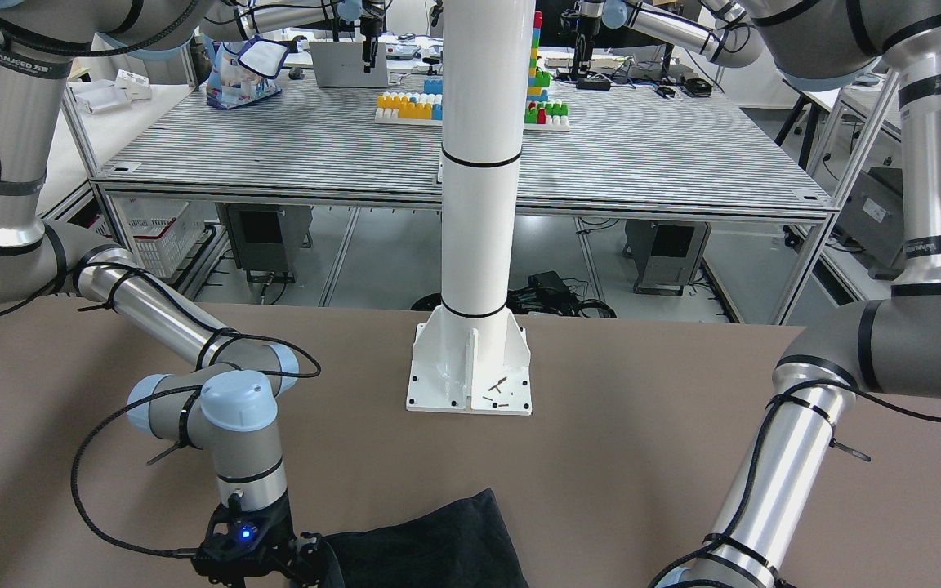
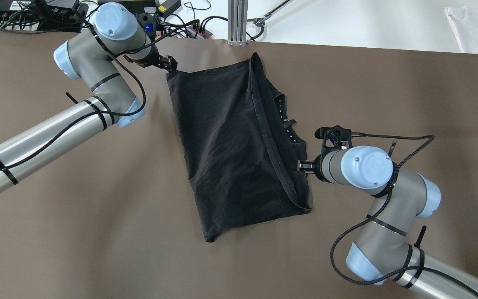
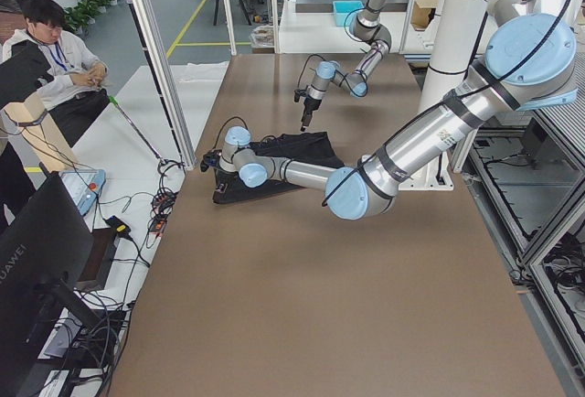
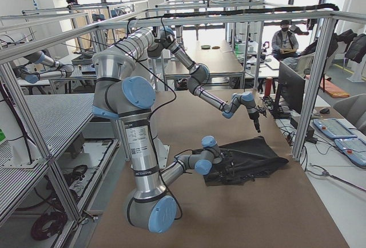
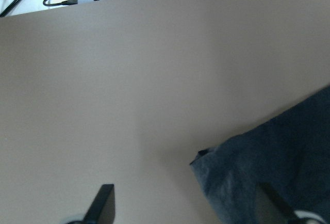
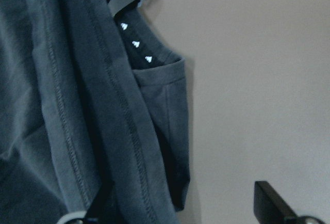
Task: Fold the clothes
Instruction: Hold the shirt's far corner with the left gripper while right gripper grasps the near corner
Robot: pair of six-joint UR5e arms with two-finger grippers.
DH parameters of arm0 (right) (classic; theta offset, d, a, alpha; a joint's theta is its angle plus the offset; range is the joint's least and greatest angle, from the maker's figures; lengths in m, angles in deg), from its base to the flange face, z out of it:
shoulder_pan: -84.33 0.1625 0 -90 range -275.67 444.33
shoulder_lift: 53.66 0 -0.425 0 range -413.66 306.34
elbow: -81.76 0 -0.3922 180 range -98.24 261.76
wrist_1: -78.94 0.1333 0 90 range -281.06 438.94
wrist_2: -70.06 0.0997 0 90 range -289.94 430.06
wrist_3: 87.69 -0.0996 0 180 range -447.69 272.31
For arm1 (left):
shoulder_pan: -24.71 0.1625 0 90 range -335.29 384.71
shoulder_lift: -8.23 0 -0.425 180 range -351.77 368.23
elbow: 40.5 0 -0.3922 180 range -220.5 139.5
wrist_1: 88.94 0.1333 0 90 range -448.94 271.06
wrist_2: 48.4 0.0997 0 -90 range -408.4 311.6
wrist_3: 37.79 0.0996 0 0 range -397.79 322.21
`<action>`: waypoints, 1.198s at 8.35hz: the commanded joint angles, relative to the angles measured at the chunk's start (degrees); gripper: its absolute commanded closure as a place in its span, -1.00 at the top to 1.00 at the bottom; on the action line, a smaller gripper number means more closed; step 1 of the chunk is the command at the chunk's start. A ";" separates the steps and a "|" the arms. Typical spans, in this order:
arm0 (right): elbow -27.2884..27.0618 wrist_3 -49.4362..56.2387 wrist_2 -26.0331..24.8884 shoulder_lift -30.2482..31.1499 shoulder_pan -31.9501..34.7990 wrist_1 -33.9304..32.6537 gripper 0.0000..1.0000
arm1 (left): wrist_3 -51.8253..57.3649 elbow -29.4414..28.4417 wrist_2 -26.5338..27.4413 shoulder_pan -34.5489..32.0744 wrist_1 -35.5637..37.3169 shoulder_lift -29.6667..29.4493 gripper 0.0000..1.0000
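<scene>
Currently, jaws open, I pose left gripper [image 2: 171,67] at eleven o'clock of the clothes [image 2: 226,149], right gripper [image 2: 301,166] at four, presumably to pinch edges.

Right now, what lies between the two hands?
The black cloth lies spread between the left hand and the right hand; the overhead view shows it.

HUAWEI on monitor [image 3: 37,264], WANJEED on armband [image 1: 25,59]
</scene>
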 commanded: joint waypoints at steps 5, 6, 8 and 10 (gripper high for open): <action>-8.40 35.01 -17.67 -2.36 -12.90 -17.83 0.34 | -0.54 1.73 -0.16 0.28 -0.09 1.56 1.00; -7.70 37.47 -17.67 -2.36 -12.90 -17.74 0.15 | -0.54 1.73 -0.16 0.28 -0.10 1.65 1.00; -5.58 36.71 -17.67 -2.45 -12.99 -16.52 0.05 | -0.54 1.73 -0.16 0.28 -0.10 1.65 1.00; -5.58 36.53 -17.67 -2.45 -13.17 -16.42 0.03 | -0.46 1.73 -0.16 0.28 -0.18 2.00 1.00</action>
